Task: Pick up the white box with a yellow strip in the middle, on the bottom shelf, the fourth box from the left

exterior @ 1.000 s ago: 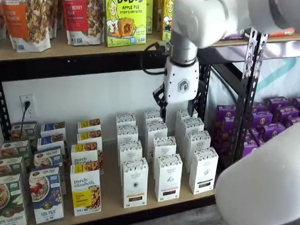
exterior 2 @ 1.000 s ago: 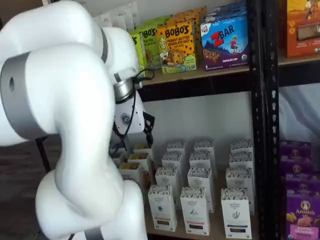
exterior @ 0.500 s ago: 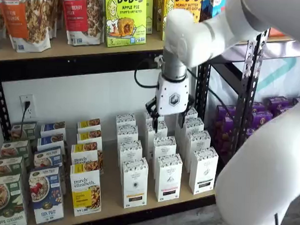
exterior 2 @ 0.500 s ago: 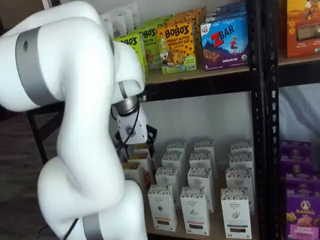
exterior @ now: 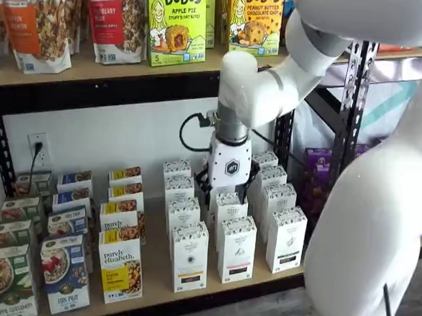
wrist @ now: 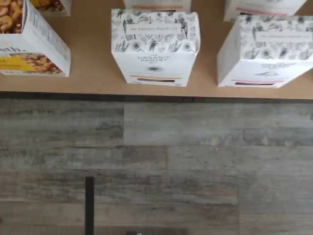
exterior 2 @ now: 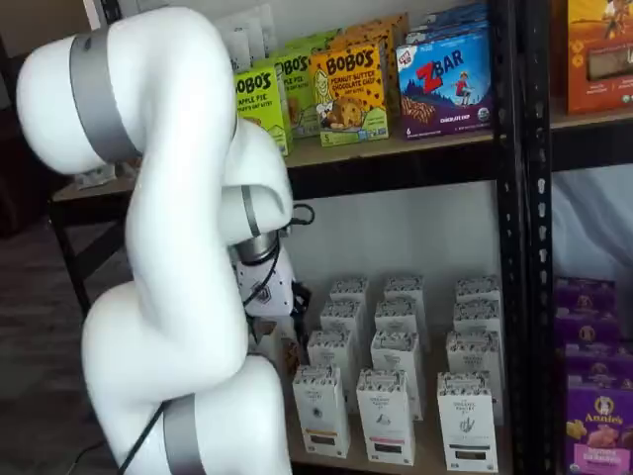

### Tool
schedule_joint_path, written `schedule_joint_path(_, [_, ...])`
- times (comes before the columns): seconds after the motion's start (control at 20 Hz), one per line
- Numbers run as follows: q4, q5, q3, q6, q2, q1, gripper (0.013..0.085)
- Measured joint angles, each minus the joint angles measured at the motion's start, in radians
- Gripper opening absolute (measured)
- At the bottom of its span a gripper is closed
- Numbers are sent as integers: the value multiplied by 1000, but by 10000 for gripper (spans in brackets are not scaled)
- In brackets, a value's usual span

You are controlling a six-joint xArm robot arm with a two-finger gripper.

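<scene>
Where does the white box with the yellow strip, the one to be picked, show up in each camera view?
Wrist view: the white box stands mid-picture at the shelf's front edge, beside the purely elizabeth box.
In a shelf view: front carton of the white column nearest the purely elizabeth box.
In a shelf view: front white carton nearest the arm.
Shared landmark: the bottom shelf, whose front edge it stands at.

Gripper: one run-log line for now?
gripper: over floor in front of shelf, holding nothing | white box: on bottom shelf, untouched
</scene>
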Motion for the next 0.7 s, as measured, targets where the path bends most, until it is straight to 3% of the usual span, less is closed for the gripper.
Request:
schedule_joint_path(0.15, [-10,-56,-9,27,77,16,850])
schedule_joint_path(0.4, [-80,-136,-39,101,187,27,850])
schedule_joint_path(0.6, [-119,-189,-76,130,274,18,850])
schedule_joint_path(0.7, [-114,-202,-97,121,313,13,850])
